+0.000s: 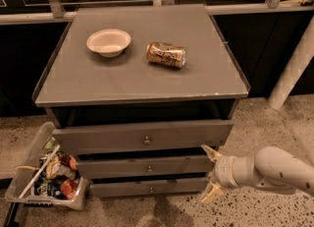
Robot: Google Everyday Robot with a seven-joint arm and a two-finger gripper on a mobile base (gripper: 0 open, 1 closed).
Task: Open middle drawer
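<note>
The grey cabinet has three stacked drawers. The middle drawer (122, 166) is a wide flat grey front with a small round knob (149, 169) at its centre. It sits between the taller top drawer (98, 138) and the narrower bottom drawer (127, 188). My gripper (209, 174) is at the lower right, just right of the middle drawer's right end, at its height. Its two tan fingers (212, 152) are spread apart, open and empty, pointing left toward the cabinet.
A white bowl (108, 42) and a gold can (166, 54) lying on its side rest on the cabinet top (137, 86). A clear bin of packaged items (46, 178) stands on the floor at the lower left. A white post (294, 64) rises at the right.
</note>
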